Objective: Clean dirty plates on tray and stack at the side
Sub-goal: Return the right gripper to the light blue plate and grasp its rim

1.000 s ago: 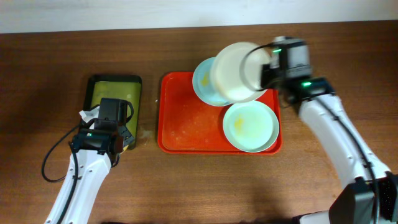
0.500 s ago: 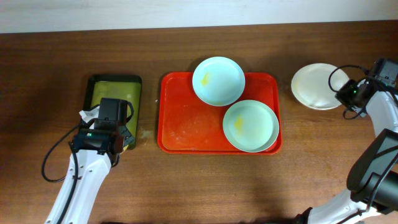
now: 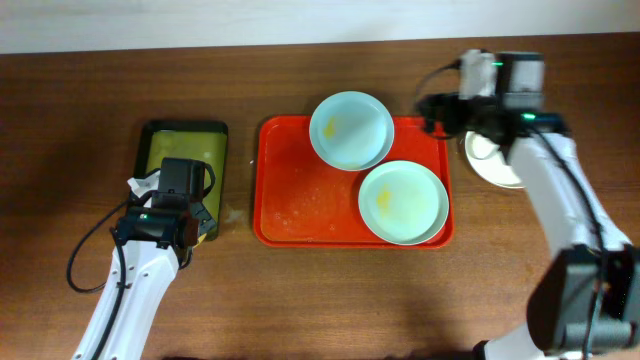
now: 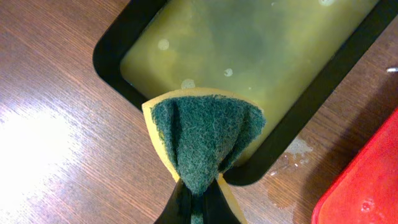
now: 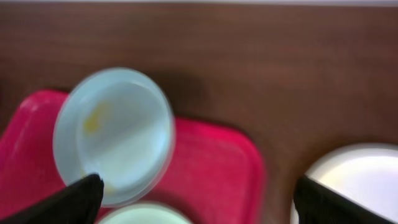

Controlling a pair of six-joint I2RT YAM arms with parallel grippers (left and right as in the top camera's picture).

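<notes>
The red tray [image 3: 300,190] lies mid-table with two pale mint plates on it. The far plate [image 3: 351,130] has a yellow smear, and so does the near plate [image 3: 403,202]. A white plate [image 3: 492,165] rests on the wood to the right of the tray, partly under my right arm. My right gripper [image 3: 432,112] hovers open and empty over the tray's far right corner [image 5: 211,168], between the smeared plate [image 5: 115,134] and the white plate [image 5: 360,180]. My left gripper [image 4: 199,202] is shut on a folded green-and-yellow sponge [image 4: 205,137].
A dark tray [image 3: 146,140] of olive-green liquid [image 4: 249,43] stands left of the red tray, with the sponge over its near rim. Wet spots [image 4: 292,149] mark the wood between the two trays.
My right gripper carried the white plate from above the tray to the table at the right, let it go, and has swung back left over the tray's corner. The left arm has not moved.
</notes>
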